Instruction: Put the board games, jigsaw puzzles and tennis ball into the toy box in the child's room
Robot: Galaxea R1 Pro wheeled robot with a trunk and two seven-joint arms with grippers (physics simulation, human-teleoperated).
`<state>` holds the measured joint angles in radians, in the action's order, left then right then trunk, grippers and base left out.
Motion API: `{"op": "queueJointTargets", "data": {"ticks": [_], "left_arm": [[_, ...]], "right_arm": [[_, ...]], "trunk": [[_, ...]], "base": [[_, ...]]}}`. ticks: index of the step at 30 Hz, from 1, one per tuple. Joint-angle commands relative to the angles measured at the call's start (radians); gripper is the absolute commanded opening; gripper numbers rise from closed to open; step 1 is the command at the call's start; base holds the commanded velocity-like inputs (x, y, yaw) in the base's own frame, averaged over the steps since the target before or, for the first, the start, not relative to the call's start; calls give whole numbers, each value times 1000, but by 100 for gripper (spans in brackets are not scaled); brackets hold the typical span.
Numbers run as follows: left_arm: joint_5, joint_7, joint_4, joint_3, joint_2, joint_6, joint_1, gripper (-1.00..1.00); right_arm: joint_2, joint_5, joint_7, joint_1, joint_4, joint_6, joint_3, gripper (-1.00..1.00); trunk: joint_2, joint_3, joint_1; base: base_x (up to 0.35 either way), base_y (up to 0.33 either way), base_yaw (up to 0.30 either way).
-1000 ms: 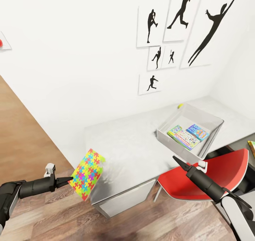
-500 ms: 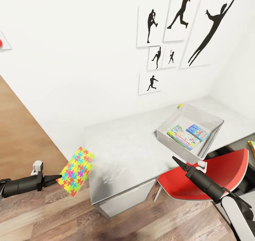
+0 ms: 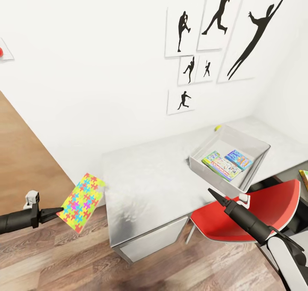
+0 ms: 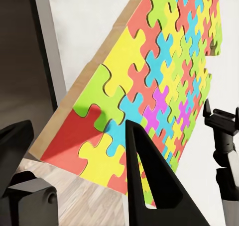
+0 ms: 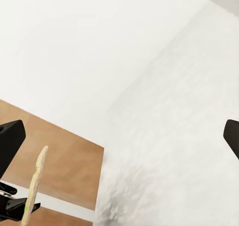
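My left gripper [image 3: 59, 211] is shut on the edge of a multicoloured jigsaw puzzle [image 3: 82, 202], held tilted in the air over the wooden floor, left of the grey table [image 3: 149, 179]. The left wrist view shows the puzzle [image 4: 149, 81] close up between the fingers [image 4: 149, 176]. The white toy box [image 3: 197, 164] stands at the table's right with two board games [image 3: 226, 162] inside. A tennis ball [image 3: 218, 128] lies just behind the box. My right gripper [image 3: 211, 192] hovers open and empty over the table's front edge, near the box.
A red chair [image 3: 265, 205] is tucked under the table below my right arm. A yellow-green flat item [image 3: 304, 177] shows at the right edge. Silhouette posters hang on the white wall behind. In the right wrist view the puzzle [image 5: 37, 178] appears edge-on.
My left gripper has carried the puzzle leftward, away from the table's corner and out over the floor. The right arm and the box have not moved.
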<state>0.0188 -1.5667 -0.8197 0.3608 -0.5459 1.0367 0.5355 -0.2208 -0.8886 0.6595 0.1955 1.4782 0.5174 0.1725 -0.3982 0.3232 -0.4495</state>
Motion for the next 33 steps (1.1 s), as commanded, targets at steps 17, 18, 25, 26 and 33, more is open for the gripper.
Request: {"op": "queueJointTargets", "data": {"ticks": [17, 18, 25, 26, 33], "left_arm": [[0, -4, -3, -4, 0, 11, 0, -100], [0, -4, -3, -5, 0, 11, 0, -100], [1, -4, -3, -5, 0, 11, 0, -100], [1, -4, -3, -6, 0, 11, 0, -100], [1, -4, -11, -6, 0, 11, 0, -100]], "right_arm": [[0, -7, 6, 1, 1, 3, -1, 100], [0, -7, 6, 1, 1, 3, -1, 100], [0, -8, 7, 1, 1, 3, -1, 100], [0, -8, 7, 1, 1, 3, -1, 100], [0, -8, 6, 1, 1, 3, -1, 100]], "trunk": [[-2, -4, -1], [-2, -5, -1], [-2, -13, -1], [-2, -14, -1], [-2, -23, -1]], "base": [[0, 0, -54], [0, 0, -190], [0, 0, -202], [0, 0, -206], [0, 0, -206]]}}
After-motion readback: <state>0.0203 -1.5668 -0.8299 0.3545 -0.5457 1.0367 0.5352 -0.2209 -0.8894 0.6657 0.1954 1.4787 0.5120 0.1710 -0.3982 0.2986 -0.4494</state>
